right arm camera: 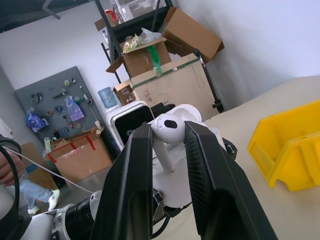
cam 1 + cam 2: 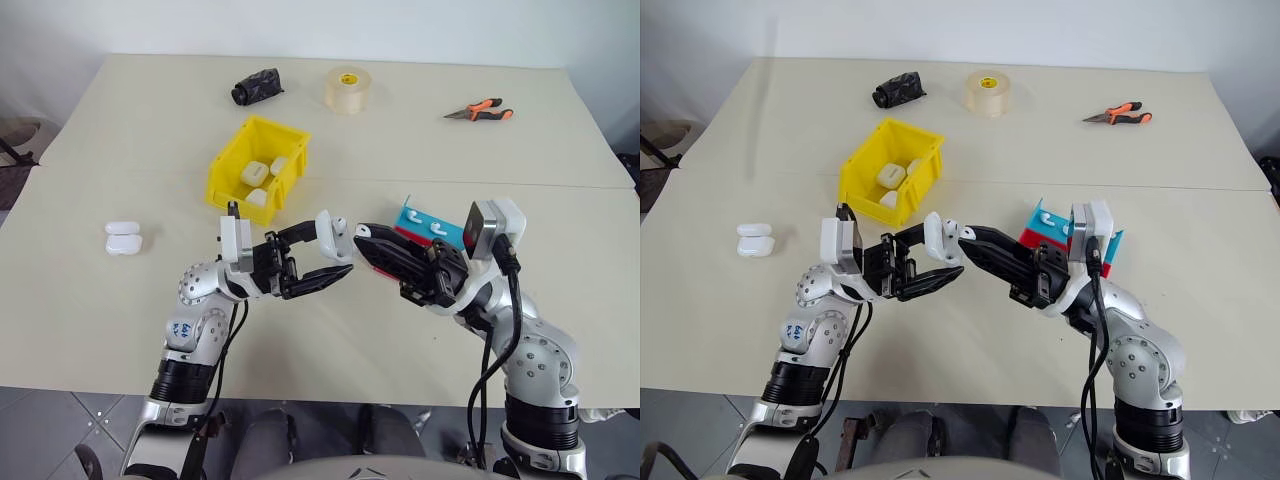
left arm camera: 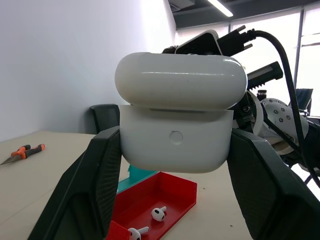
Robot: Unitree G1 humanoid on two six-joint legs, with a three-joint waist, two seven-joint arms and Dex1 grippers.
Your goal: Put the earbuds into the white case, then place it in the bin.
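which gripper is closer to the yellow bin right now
Left. The left gripper, shut on a white case, sits just in front of the yellow bin. The right gripper, pinching an earbud, is further right, beside the red tray.

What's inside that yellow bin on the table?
The yellow bin holds at least three white cases, lying loose. Its near wall hides part of the floor, so there may be more I cannot see.
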